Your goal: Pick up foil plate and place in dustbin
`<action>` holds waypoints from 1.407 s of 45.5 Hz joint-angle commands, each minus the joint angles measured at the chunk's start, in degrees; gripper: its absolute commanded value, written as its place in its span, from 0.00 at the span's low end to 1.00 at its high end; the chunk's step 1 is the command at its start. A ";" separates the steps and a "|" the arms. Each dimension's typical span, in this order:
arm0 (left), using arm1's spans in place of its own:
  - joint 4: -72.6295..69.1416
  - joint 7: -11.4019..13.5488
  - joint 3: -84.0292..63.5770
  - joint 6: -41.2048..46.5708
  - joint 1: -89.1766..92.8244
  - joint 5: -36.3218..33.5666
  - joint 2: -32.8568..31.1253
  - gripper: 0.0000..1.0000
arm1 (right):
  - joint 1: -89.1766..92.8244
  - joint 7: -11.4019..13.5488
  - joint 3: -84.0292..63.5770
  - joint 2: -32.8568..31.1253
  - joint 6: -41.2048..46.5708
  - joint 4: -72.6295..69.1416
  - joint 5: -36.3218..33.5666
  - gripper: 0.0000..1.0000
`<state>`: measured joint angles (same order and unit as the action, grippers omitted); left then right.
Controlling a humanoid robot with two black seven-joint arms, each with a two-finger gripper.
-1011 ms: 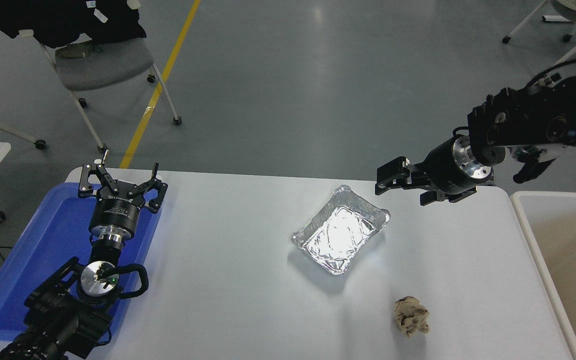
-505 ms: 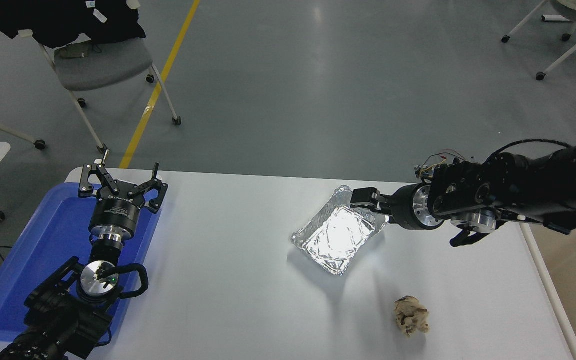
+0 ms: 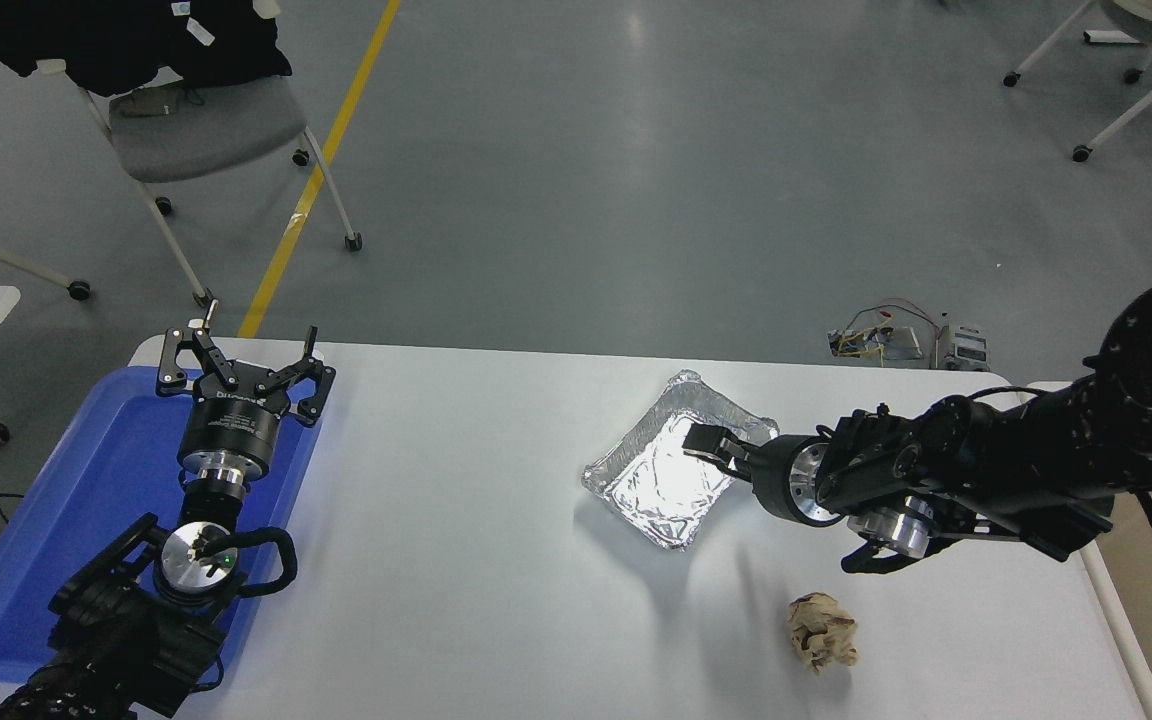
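The foil plate (image 3: 661, 472), shiny and crinkled, lies on the white table a little right of centre. My right gripper (image 3: 712, 447) reaches in from the right to the plate's right side, covering part of that edge. Whether it is open or holds the rim cannot be made out. The dustbin (image 3: 1126, 645) shows only as a strip of white rim and beige inside at the right edge, mostly hidden behind my right arm. My left gripper (image 3: 243, 348) is parked open over the far end of the blue tray at the left.
A crumpled beige paper ball (image 3: 822, 632) lies near the front, just below my right arm. The flat blue tray (image 3: 86, 480) fills the table's left end. Wheeled chairs (image 3: 206, 130) and a small wired board (image 3: 891, 343) are on the floor beyond the table.
My right arm has swung down and toward the camera, from above the plate's far right corner to its right side. The plate, the paper ball and my left arm have stayed put.
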<state>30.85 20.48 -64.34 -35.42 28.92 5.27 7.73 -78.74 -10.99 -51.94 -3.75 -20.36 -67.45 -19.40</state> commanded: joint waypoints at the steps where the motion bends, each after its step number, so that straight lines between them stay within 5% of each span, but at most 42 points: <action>1: 0.00 0.00 -0.09 0.00 0.00 0.00 0.01 1.00 | 6.75 0.00 2.98 3.31 -4.86 7.33 -3.37 0.97; 31: 0.00 0.00 0.00 0.00 0.00 0.00 0.01 1.00 | 15.19 -0.09 2.98 3.75 -4.51 18.50 5.07 0.96; 45: 0.00 0.00 0.00 0.00 0.00 0.00 -0.08 1.00 | 16.95 -0.44 2.63 3.75 -4.51 19.03 6.21 0.85; 64: 0.00 0.00 0.00 0.00 0.00 0.00 -0.08 1.00 | 17.74 -0.53 2.46 3.75 -4.78 19.03 10.17 0.53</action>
<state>30.85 20.48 -64.36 -35.42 28.92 5.27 7.70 -61.54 -11.44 -49.31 -0.01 -25.07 -48.53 -11.00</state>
